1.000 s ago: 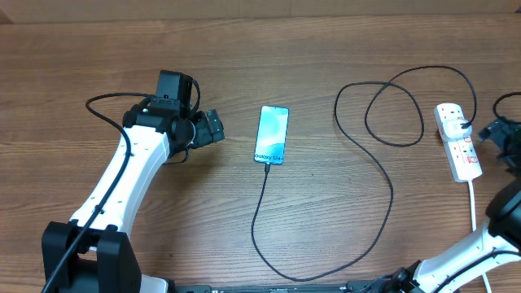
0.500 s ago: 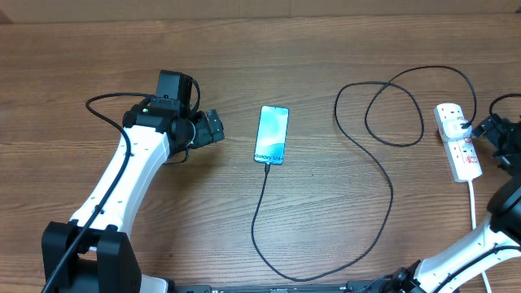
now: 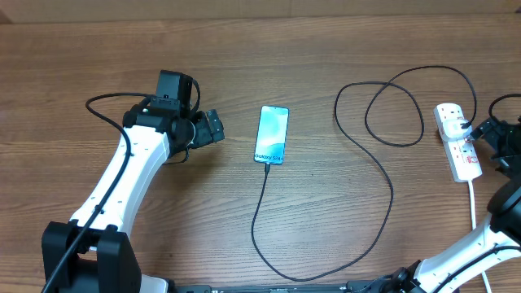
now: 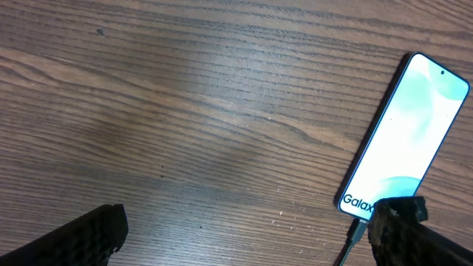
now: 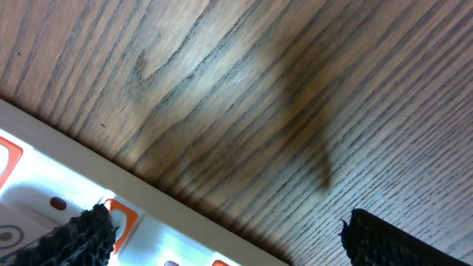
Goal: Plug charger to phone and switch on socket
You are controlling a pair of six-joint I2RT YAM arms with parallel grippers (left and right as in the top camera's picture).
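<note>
Charger [image 3: 383, 175]: its thin black cable starts at the near short edge of the phone [image 3: 272, 134], where the connector tip seems to sit in the port. From there it runs toward the near edge of the bench [image 3: 98, 49], curves right, makes one loop near the far right, and ends at the white plug in the socket [image 3: 458, 142].

The phone lies flat in the middle of the bench with its screen lit. The socket lies close to the right edge.

The left gripper [image 3: 215, 128] is spread and holds nothing, just left of the phone. The right gripper [image 3: 490, 138] is also spread and empty, just beside the socket.

I judge that only the switch remains. A finger could press the wrong switch, or push the light strip sideways. That would pull the cable and could draw the tip out of the phone.

I count one phone, one charger, one socket and two grippers. The red switches are too small to count.
</note>
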